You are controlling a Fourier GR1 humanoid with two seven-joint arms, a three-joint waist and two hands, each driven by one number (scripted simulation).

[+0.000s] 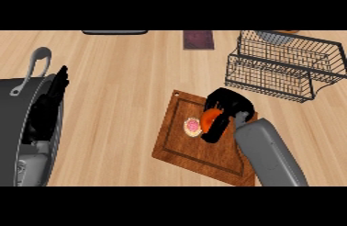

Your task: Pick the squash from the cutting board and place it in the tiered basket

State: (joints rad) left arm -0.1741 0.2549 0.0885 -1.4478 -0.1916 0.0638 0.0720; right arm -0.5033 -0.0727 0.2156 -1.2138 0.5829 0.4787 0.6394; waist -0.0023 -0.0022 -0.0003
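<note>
Orange squash (212, 115) sits on cutting board (196, 151) near board's 1 o'clock corner, right hand (227, 108) curled round it. Pink-topped round item (193, 126) just beside squash at 9 o'clock. Tiered basket (284, 66) at 1 o'clock of board, bare worktop (129, 82) strip between. Left hand (51, 105) at 9 o'clock edge, fingers straight, over grey pot (20, 128). No legible writing.
</note>
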